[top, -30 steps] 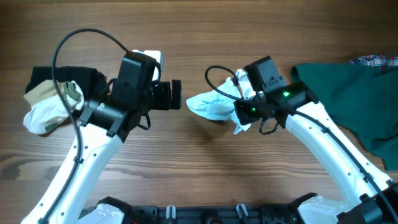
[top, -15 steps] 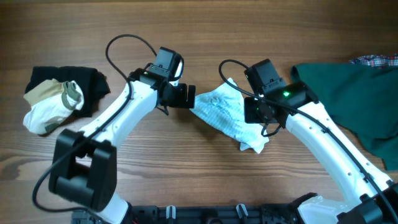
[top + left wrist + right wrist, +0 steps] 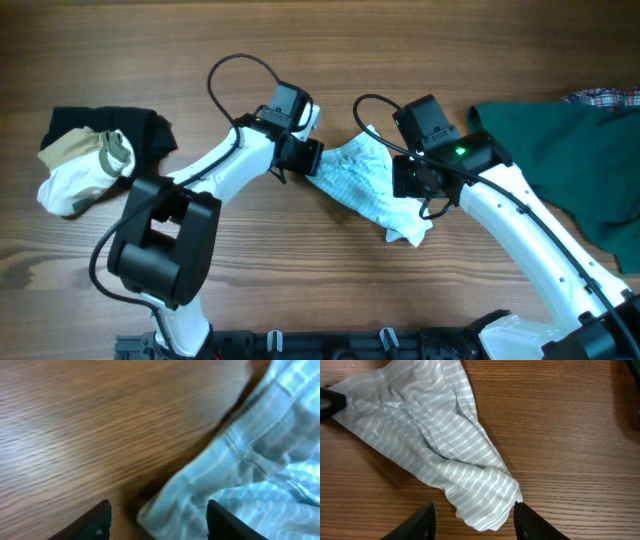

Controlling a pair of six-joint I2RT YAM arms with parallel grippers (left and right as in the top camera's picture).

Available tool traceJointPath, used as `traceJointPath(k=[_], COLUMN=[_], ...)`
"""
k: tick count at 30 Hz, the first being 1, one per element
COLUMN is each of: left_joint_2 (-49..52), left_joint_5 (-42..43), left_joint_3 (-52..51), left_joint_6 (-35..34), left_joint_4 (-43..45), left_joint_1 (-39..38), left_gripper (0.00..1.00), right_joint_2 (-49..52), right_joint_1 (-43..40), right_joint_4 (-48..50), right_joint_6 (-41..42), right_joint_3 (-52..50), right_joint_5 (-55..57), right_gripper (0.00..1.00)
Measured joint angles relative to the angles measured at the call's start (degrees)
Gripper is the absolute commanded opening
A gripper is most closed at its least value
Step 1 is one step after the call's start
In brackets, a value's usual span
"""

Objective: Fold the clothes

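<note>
Pale blue-and-white striped garment (image 3: 365,180) is lying rumpled in the middle of the table (image 3: 300,60), between both arms. The left gripper (image 3: 157,517) is straddling its hem with jaws apart, not pinching. The right gripper (image 3: 472,512) is hovering released over the bunched far end. Each should probably be pinching a single-layer corner and drawing outward to flatten it. No readable writing or label is showing.

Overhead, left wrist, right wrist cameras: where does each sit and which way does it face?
Overhead: fixed above the table, looking straight down; left arm and right arm show, striped garment between them.
Left wrist: on the left arm, low, facing the garment's edge; left gripper fingertips below.
Right wrist: on the right arm, looking down on the garment's narrow end; right gripper fingertips below.
Shared: all see the striped garment.
</note>
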Motion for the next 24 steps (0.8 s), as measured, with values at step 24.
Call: traceJointPath(k=[24], left_joint_2=[-8.85], left_joint_5=[-8.41], left_joint_3=[5.11], left_joint_6=[-6.08], left_joint_4=[-16.59], left_joint_1=[-0.33], left_gripper=[0.04], right_joint_2=[4.83], right_joint_1=[0.00], right_joint_4=[2.19], right_joint_6=[-2.86], right_joint_3=[-6.36], right_joint_5=[-5.66], right_gripper=[0.62])
